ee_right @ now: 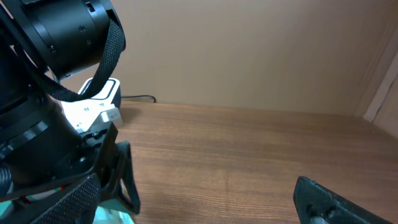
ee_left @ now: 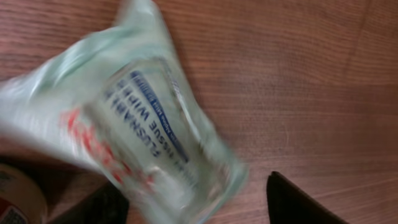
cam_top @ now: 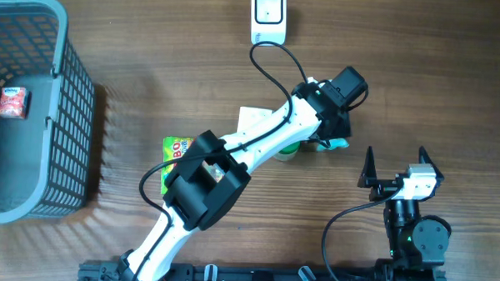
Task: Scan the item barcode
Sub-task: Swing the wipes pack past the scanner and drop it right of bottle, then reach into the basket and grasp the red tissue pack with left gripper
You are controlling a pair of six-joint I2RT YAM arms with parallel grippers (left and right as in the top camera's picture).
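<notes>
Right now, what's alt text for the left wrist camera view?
A motion-blurred pale green packet of flushable tissue wipes fills the frame against a wooden table. Two dark fingers show at the bottom edge, spread apart, the packet's lower end between them.

Brown wood-grain table (cam_top: 452, 81); plain beige wall (ee_right: 249, 50) behind; even soft light.
</notes>
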